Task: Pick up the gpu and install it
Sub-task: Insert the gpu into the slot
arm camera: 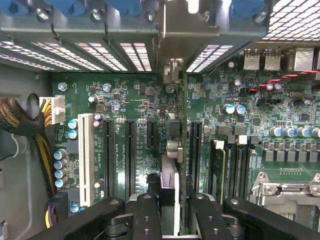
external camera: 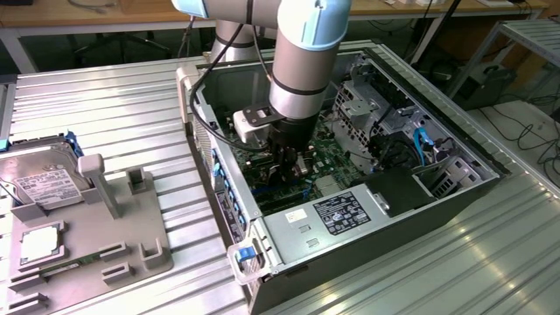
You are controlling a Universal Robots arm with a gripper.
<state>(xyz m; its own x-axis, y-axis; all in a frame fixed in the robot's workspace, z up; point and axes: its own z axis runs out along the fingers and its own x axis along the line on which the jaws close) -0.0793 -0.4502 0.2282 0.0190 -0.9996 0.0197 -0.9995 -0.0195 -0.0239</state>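
Observation:
The gpu (arm camera: pixel 170 176) shows edge-on in the wrist view as a thin card standing upright between my fingers (arm camera: pixel 146 212), and my gripper (arm camera: pixel 170 207) is shut on it. Its silver bracket (arm camera: pixel 173 35) reaches up against the slotted rear wall of the case. The card stands over the motherboard (arm camera: pixel 140 100), in line with the black expansion slots (arm camera: pixel 130 155); whether it is seated I cannot tell. In the exterior view my gripper (external camera: pixel 290 172) reaches straight down into the open computer case (external camera: pixel 229 197), with the dark card beneath it barely distinguishable.
A silver hard drive (external camera: pixel 42 178) rests on a grey fixture (external camera: pixel 131 236) at the exterior view's left. Inside the case are the power supply (external camera: pixel 343 213), a drive cage (external camera: pixel 368 111), blue cables (external camera: pixel 420 144) and a braided cable bundle (arm camera: pixel 22 125) close to the slots.

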